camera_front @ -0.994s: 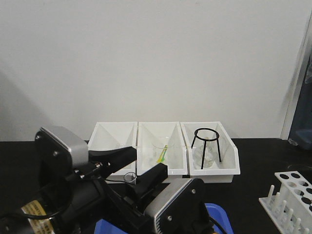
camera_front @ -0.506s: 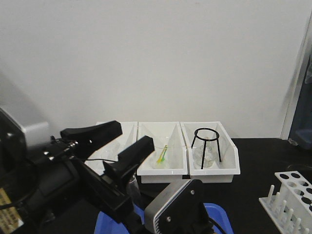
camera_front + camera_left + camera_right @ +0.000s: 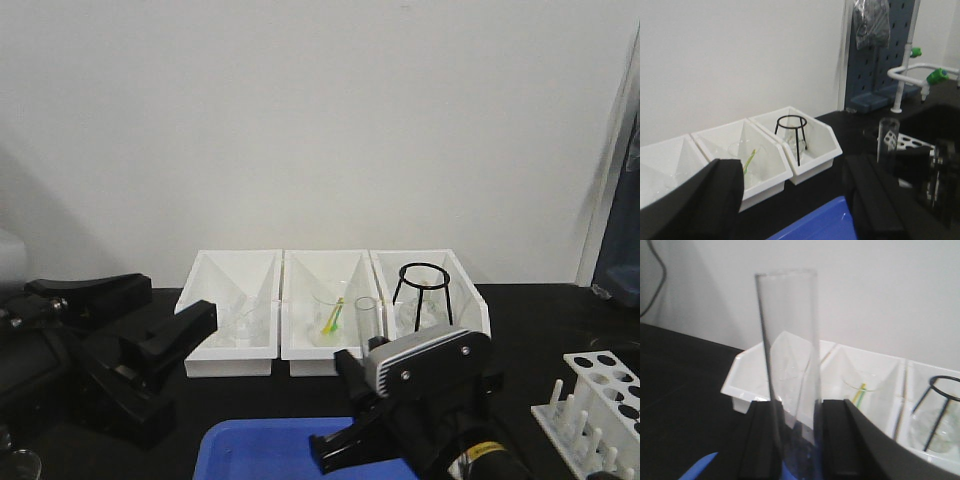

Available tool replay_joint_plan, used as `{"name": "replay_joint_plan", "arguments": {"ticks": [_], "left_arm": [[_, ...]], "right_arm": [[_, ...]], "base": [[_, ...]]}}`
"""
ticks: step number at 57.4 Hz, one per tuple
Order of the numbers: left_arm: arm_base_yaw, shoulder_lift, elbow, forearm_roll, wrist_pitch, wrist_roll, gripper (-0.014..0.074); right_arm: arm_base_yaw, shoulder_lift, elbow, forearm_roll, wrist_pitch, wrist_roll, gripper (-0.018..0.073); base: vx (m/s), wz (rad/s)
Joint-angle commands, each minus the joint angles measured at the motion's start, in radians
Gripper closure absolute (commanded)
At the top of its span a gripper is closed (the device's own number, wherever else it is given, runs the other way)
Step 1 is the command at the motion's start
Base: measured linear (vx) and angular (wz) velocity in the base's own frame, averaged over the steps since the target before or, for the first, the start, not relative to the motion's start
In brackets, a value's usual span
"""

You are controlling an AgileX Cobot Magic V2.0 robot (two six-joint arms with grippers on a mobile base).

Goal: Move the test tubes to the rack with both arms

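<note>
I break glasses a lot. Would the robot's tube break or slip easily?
Probably fragile: the tube looks like thin clear glass. It may slip: smooth wall, and the right tool pinches only its lower end. Round, so likely rolls.

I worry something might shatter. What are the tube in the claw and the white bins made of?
The tube looks like clear glass, smooth and glossy: the white bins show through it. Those bins look like opaque moulded plastic, thin-walled and evenly white, though that is only a guess.
</note>
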Motion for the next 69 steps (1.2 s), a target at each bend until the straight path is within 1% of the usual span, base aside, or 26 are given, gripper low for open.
{"name": "replay_joint_plan", "arguments": {"ticks": [1,12,25,35,42,47,54,58,69], "left_arm": [[0.003,-0.020,-0.035,-0.008,-0.031,0.034,0.0066],[0.003,-0.020,-0.035,-0.008,0.010,0.040,0.0066],[0.003,-0.020,-0.035,-0.008,0.024,0.040,0.0066],[0.003,-0.020,-0.035,-0.008,0.041,0.040,0.0066],[0.003,-0.020,-0.035,-0.008,0.057,0.040,0.0066],[0.003,-0.020,-0.035,-0.008,0.061,0.040,0.0066],[0.003,-0.020,-0.035,-0.008,0.063,0.040,0.0066],[0.003,-0.020,-0.035,-0.008,0.064,0.040,0.0066],[0.003,-0.018,-0.035,-0.008,0.065,0.040,0.0066]], "right_arm": [[-0.073,-0.058,-0.028,-0.005,-0.077,0.003,0.0565],[-0.284,-0.111,-0.028,-0.087,-0.001,0.072,0.0565],[-0.537,-0.159,-0.028,-0.164,0.055,0.199,0.0565],[-0.701,-0.162,-0.028,-0.260,0.057,0.289,0.0565],[-0.789,-0.162,-0.028,-0.328,0.057,0.349,0.0565],[-0.842,-0.147,-0.028,-0.368,0.055,0.398,0.0565],[-0.890,-0.099,-0.028,-0.427,0.048,0.453,0.0565],[-0.899,-0.062,-0.028,-0.451,0.022,0.456,0.0565],[-0.899,0.044,-0.028,-0.472,-0.100,0.465,0.0565]], "base": [[0.00,0.00],[0.00,0.00],[0.00,0.00],[0.00,0.00],[0.00,0.00],[0.00,0.00],[0.00,0.00],[0.00,0.00],[0.00,0.00]]}}
